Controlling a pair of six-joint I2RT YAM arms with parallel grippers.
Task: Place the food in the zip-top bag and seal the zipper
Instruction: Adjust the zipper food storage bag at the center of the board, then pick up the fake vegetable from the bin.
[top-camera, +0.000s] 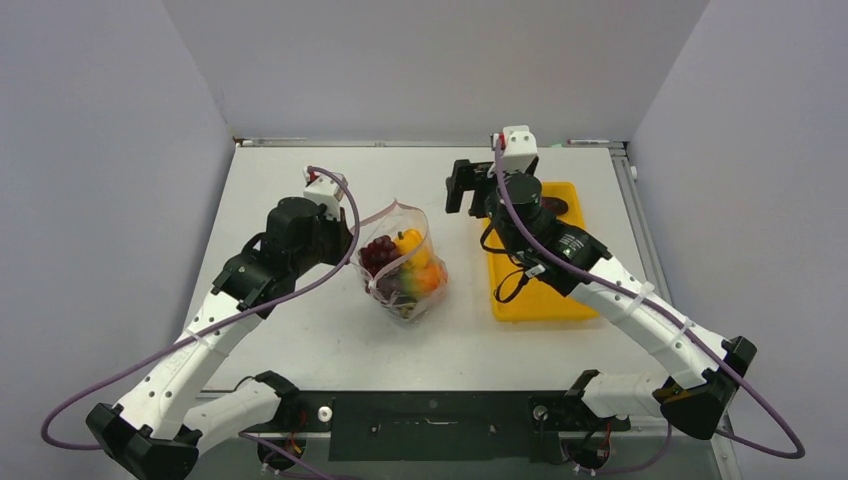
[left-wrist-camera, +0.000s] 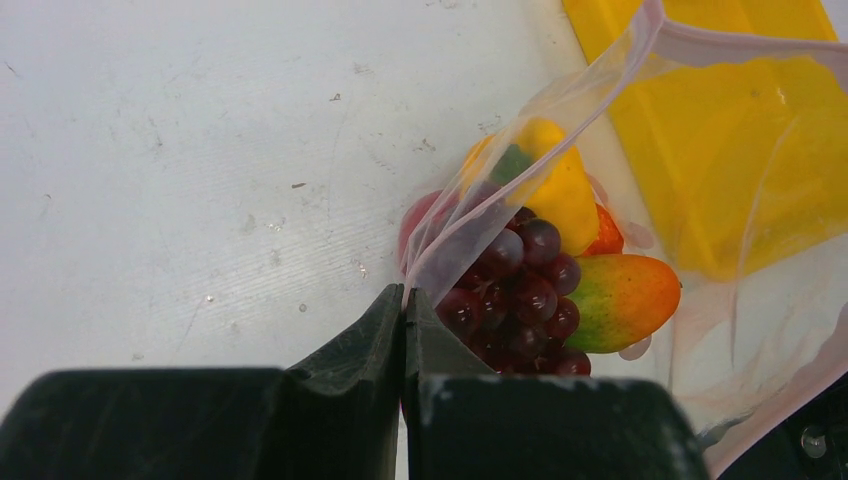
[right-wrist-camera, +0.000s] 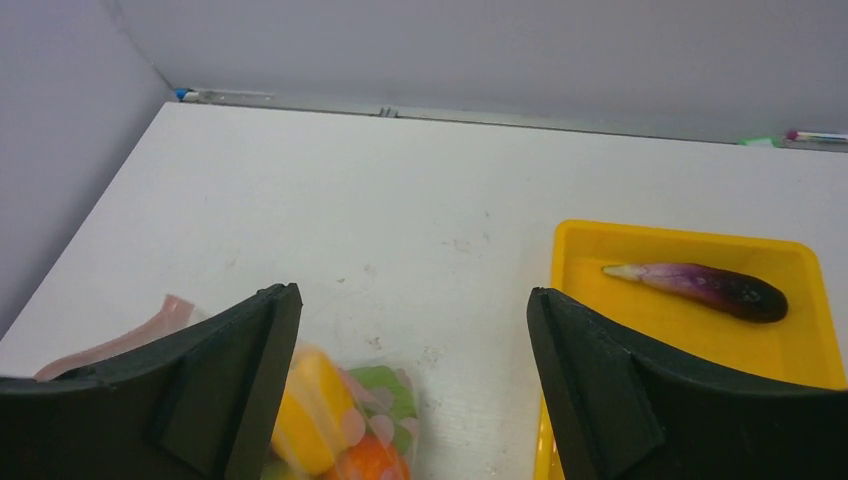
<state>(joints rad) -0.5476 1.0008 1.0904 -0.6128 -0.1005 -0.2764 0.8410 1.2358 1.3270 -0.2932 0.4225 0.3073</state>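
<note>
My left jaws are pinched tight on the rim of the zip-top bag (left-wrist-camera: 740, 330). It gapes open just ahead of them, with the grape bunch (left-wrist-camera: 520, 290), bell pepper (left-wrist-camera: 560, 185) and an orange-green piece (left-wrist-camera: 625, 300) inside. My right jaws stand wide, gripping nothing. The bag sits beneath their left finger, and the eggplant (right-wrist-camera: 700, 288) lies in the yellow tray (right-wrist-camera: 800, 350) past their right finger.

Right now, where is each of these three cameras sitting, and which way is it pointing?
Top external: above and behind the arms, looking down on the table; both arms and bases show.
Left wrist: looking down past the left gripper, shut on the rim of the zip-top bag.
Right wrist: looking across the table to the far wall, through the open right gripper; eggplant ahead.
Shared: zip-top bag and yellow tray appear in all three.
</note>
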